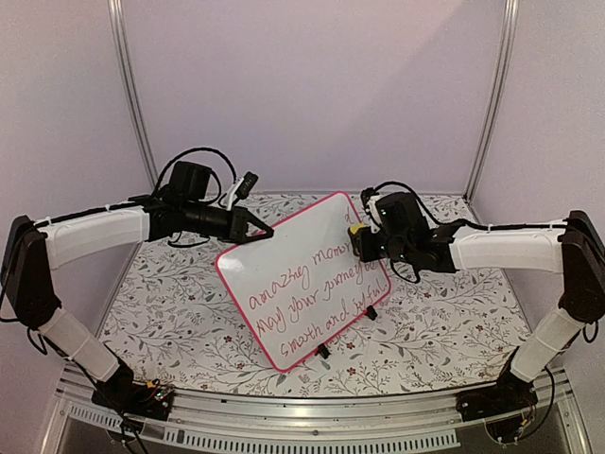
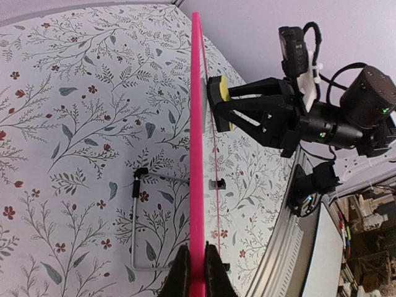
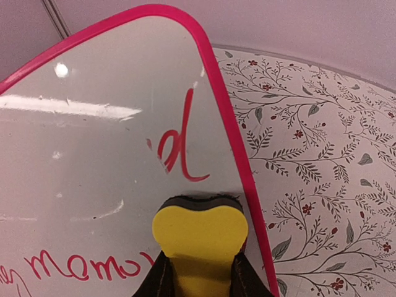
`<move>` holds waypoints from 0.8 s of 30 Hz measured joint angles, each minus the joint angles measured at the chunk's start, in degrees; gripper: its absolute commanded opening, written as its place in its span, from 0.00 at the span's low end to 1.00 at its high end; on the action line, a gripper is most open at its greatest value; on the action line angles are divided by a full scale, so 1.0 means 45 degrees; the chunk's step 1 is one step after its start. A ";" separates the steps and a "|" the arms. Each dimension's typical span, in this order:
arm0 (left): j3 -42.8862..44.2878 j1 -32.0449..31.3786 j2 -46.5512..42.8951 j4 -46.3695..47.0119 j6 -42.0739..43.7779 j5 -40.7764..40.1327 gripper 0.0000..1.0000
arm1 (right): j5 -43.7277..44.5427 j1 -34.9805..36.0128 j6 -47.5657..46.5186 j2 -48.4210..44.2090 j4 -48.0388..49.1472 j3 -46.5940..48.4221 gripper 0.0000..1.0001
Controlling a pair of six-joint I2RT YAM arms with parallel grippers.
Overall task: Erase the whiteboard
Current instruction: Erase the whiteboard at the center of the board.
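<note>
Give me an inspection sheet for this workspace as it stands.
Surface: tabletop covered in a floral print.
Job's things: whiteboard held up at a tilt, red handwriting still on it; yellow eraser against its face near the right edge.
Clutter: nothing seen.
Grippers: left gripper shut on the whiteboard's pink frame; right gripper shut on the yellow eraser.
Cables: black cables loop above both wrists.
Surroundings: lilac walls; metal rail at the near edge.

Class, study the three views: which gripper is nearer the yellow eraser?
Right. The right gripper is shut on the yellow eraser, holding it against the whiteboard. The left gripper is shut on the whiteboard's edge, well apart from the eraser.
</note>
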 measured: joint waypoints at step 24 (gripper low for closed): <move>0.0000 -0.0024 0.0000 0.0068 0.0044 -0.0024 0.00 | -0.0058 -0.0461 -0.0432 0.0753 -0.0024 0.1593 0.25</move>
